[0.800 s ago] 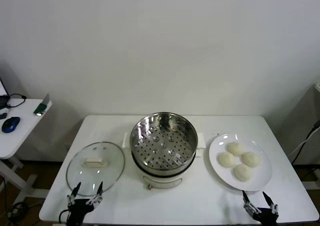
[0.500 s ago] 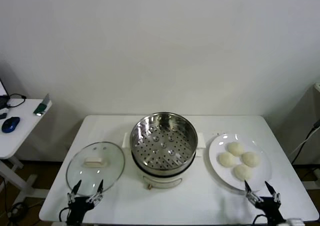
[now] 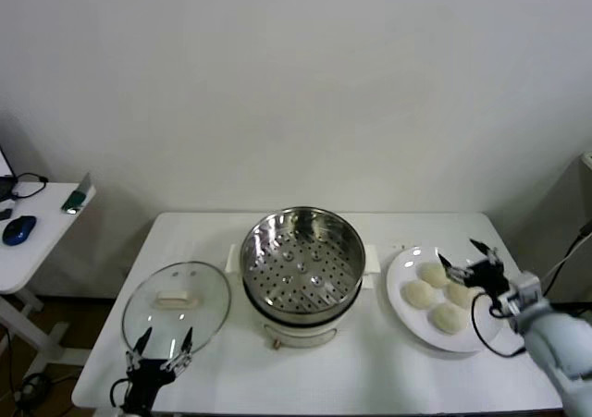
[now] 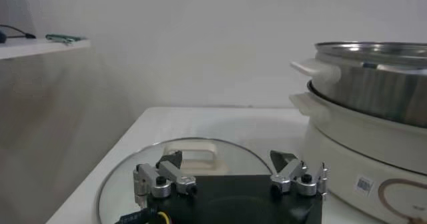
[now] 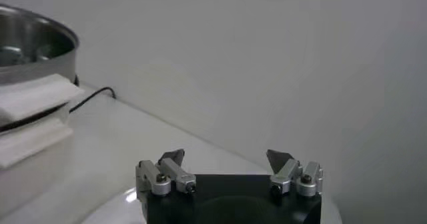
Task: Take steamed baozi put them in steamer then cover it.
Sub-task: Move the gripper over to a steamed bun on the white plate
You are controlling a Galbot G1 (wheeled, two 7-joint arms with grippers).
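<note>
The steamer (image 3: 301, 262), a shiny steel basket with a perforated floor, sits on a white cooker base (image 3: 298, 331) at the table's middle. Several cream-white baozi (image 3: 419, 294) lie on a white plate (image 3: 400, 271) to its right. My right gripper (image 3: 461, 254) is open and empty, well above the plate. My left gripper (image 3: 163, 340) is open and empty at the front edge of the glass lid (image 3: 199, 288), which lies flat on the table. The left wrist view shows the lid (image 4: 193, 153), the steamer (image 4: 373, 72) and that gripper (image 4: 227, 160). The right wrist view shows its gripper (image 5: 225, 157) and the steamer (image 5: 27, 45); the baozi are hidden there.
A side table (image 3: 37, 241) with a blue mouse (image 3: 18, 229) stands to the left. A white wall is close behind the table. A cable (image 3: 564, 264) hangs at the right edge. Bare tabletop (image 3: 370, 371) lies in front of the cooker.
My right gripper has risen from the table's front edge and moved back over the plate of baozi. The left gripper has stayed in place.
</note>
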